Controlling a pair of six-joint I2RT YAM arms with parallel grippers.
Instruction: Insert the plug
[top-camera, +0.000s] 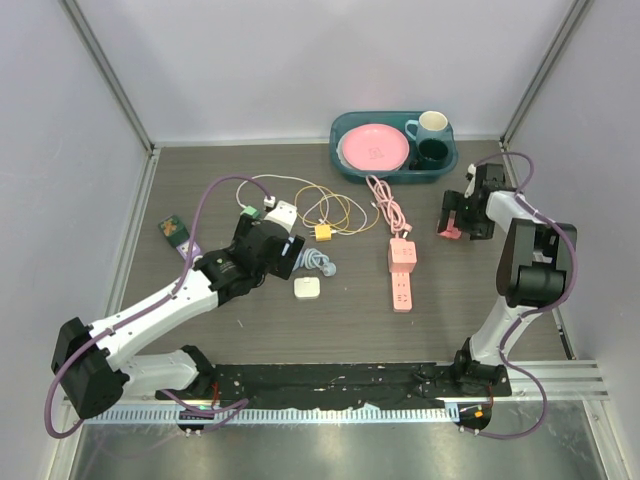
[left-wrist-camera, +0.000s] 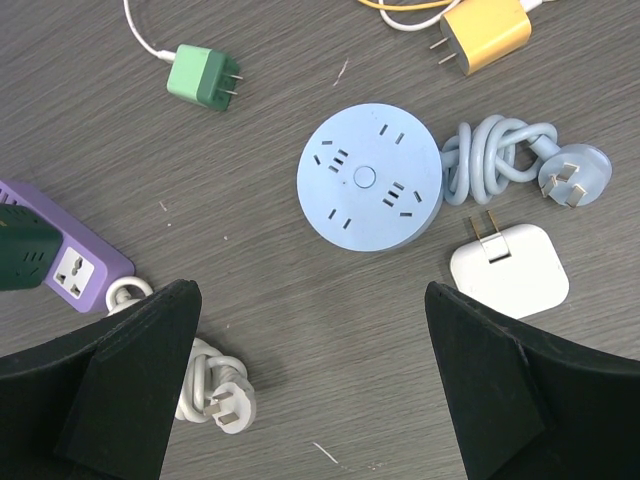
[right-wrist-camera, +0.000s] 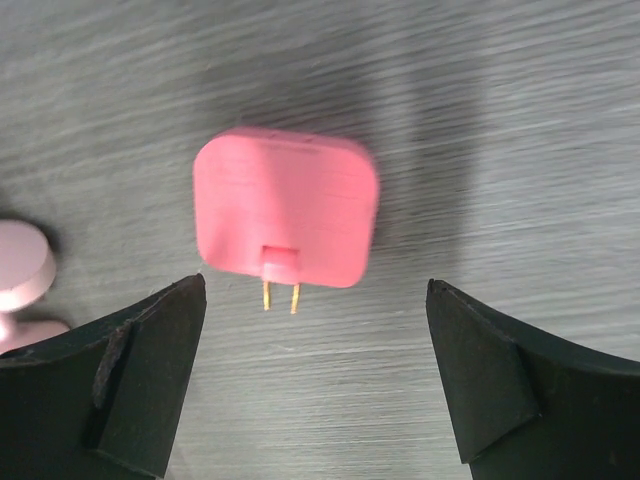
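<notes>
**Mia:** Where is the pink plug (right-wrist-camera: 285, 210)?

**Ben:** It lies flat on the table (top-camera: 350, 340), over on the right side. Its two little metal pins stick out of one edge.

**Mia:** Is the right pincer (right-wrist-camera: 312, 290) holding it?

**Ben:** No. The right pincer is spread wide and hangs right over the plug. Its wrist camera shows the plug in the gap between the two black fingers (right-wrist-camera: 140, 370), and neither finger touches it.

**Mia:** What could the plug go into?

**Ben:** There is a pink power strip (top-camera: 402, 272) on the table, to the left of the plug. The two are near each other but not touching. The strip's pink cord (top-camera: 384, 205) runs up toward a blue-green tray (top-camera: 395, 177) at the back. The tray holds a pink plate (top-camera: 375, 147) and two cups (top-camera: 432, 125).

**Mia:** And the left pincer (left-wrist-camera: 310, 290)?

**Ben:** It is spread wide too, and it holds nothing. It hangs over the middle of the table.

**Mia:** What is under it?

**Ben:** A round blue socket (left-wrist-camera: 370, 175) with its blue cord (left-wrist-camera: 495, 155) bundled up beside it. A white plug (left-wrist-camera: 510, 268) lies just beside the socket. A green plug (left-wrist-camera: 203, 80) and a yellow plug (left-wrist-camera: 485, 35) lie farther off. A purple power strip (left-wrist-camera: 70, 265) peeks in at the left edge.
</notes>
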